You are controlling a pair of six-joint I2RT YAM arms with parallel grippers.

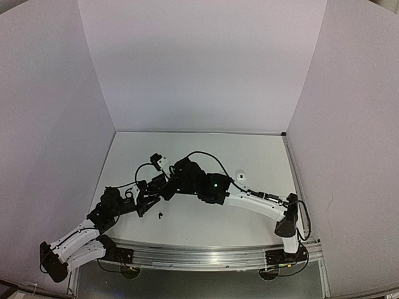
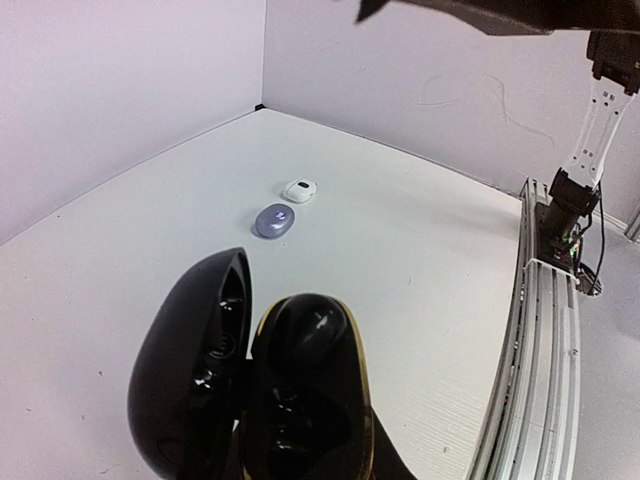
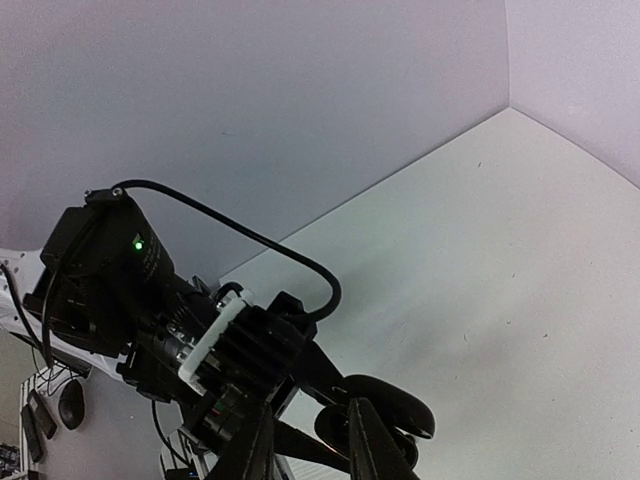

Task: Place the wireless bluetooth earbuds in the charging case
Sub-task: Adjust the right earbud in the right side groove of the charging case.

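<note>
**STATUS RECORD: CASE HELD AT LEFT ARM, RIGHT FINGERS PARTED**

Observed the left gripper (image 1: 149, 196) closed on the black charging case (image 2: 300, 390), holding it close under the left wrist camera. Found the case open, with the lid (image 2: 190, 370) swung out to the left in that view and the gold-rimmed base beside it. Could tell, despite the dark, glossy interior, that a black bud was seated there.

Observed the right gripper (image 3: 310, 415) directly facing the left arm. Noted its fingers parted by a narrow gap, with nothing gripped between them. Saw the fingertips pointing toward the open case and close to it.

Located what was probably a black earbud (image 1: 160, 215), too small to confirm, lying on the table (image 1: 249, 156) just in front of the left gripper, toward the near edge.

Located a greyish case (image 2: 275, 220) and a white case (image 2: 299, 190), both closed and pebble-shaped. Found them lying just beside each other on the table, beyond the held case in the left wrist view.
</note>
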